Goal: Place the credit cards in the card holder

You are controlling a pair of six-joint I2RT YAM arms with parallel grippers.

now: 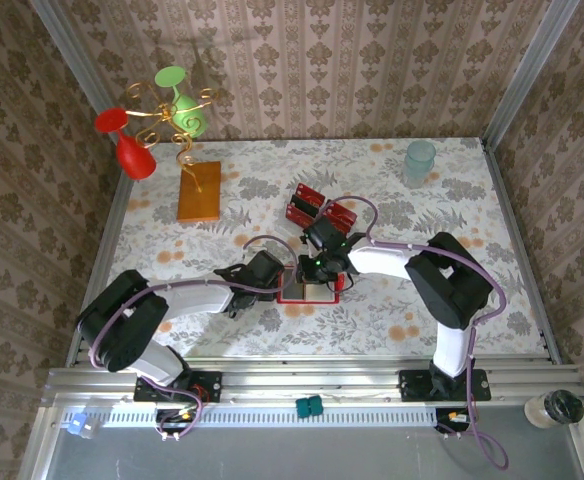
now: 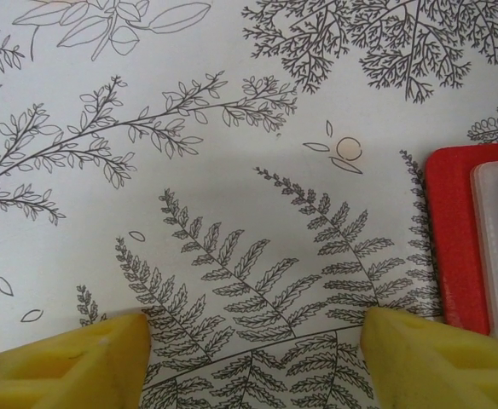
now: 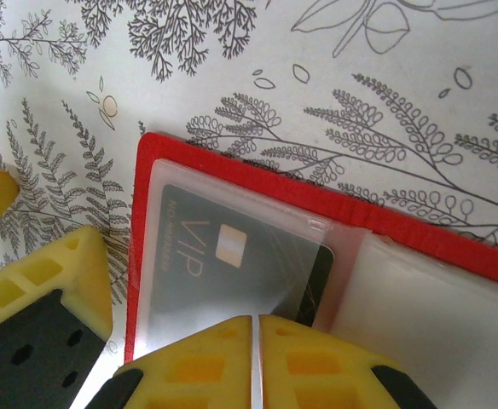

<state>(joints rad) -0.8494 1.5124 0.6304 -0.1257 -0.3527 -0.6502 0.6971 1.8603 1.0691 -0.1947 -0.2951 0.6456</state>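
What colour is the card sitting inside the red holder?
The card looks dark, almost black, with a gold chip; clearest in the right wrist view.

damask wallpaper (image 1: 372, 60) (brownish), fern-print tabletop (image 1: 472, 200)

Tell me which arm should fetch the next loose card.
Probably right. The right tool, shut, hangs over the card holder, closer to the loose credit cards beyond it; the left tool sits open beside the holder's edge, farther away.

A card (image 3: 232, 264) in the card holder (image 3: 385, 223), left pincer (image 2: 253, 341) just beside its left edge, credit cards (image 1: 317, 208) behind
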